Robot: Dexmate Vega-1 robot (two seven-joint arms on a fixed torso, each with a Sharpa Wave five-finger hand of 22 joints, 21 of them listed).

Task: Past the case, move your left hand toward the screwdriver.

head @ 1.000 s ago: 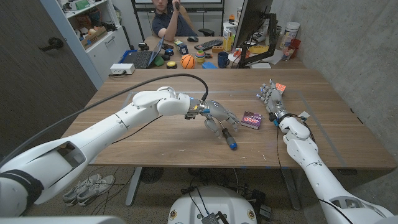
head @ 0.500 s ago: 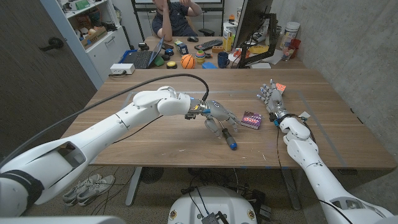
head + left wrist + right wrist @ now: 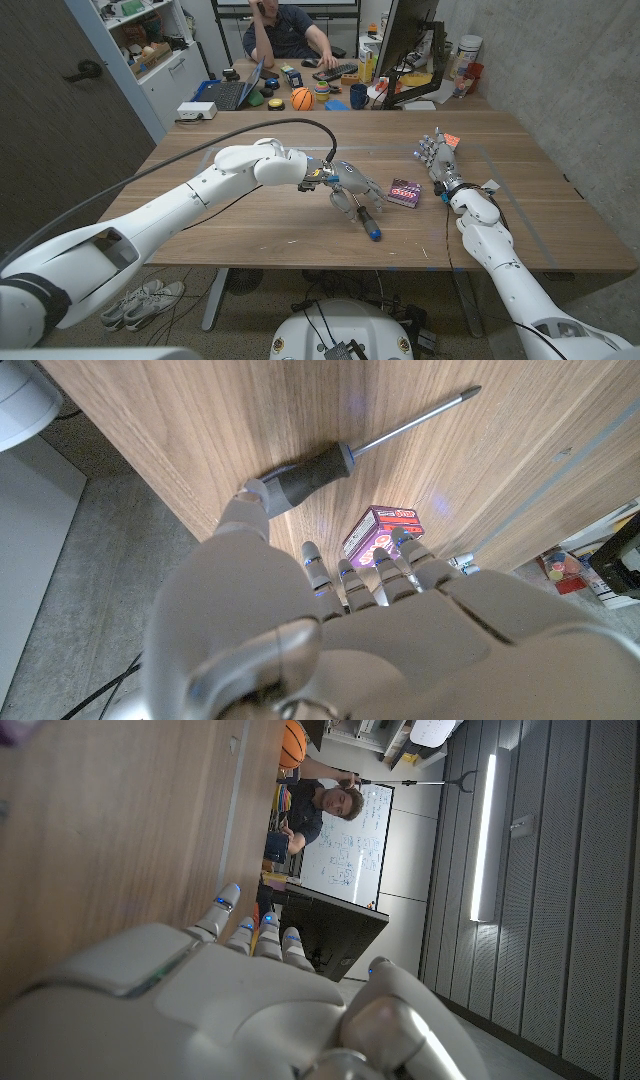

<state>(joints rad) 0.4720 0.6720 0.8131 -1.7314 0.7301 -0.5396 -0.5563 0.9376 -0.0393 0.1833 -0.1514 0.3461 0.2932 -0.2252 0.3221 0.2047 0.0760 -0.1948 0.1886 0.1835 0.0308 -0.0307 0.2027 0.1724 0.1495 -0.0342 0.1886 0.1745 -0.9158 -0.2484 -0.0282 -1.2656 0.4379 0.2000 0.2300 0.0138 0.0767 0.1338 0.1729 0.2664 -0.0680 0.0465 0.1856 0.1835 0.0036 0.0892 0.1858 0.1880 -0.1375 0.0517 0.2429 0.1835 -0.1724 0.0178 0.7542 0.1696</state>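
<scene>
The screwdriver [image 3: 371, 229] lies near the table's front edge, its black handle [image 3: 318, 463] ending in a blue tip and its metal shaft pointing away. My left hand [image 3: 352, 188] hovers just over the handle with fingers spread and holds nothing; its thumb [image 3: 251, 502] sits at the handle's end. The case [image 3: 404, 191], a small purple and black box [image 3: 379, 529], lies just right of that hand. Farther right, my right hand [image 3: 436, 156] stands with its fingers apart, holding nothing, and its palm side also shows in the right wrist view.
A black cable [image 3: 262, 124] arcs over the wooden table [image 3: 250, 225] to my left arm. A small orange item [image 3: 451, 140] lies beside my right hand. A person [image 3: 285, 30] sits at a cluttered desk behind, with a monitor [image 3: 405, 40] at the back right.
Both of my hands, the screwdriver and the case have stayed where they were. The person behind has shifted in the seat and lowered an arm to the desk.
</scene>
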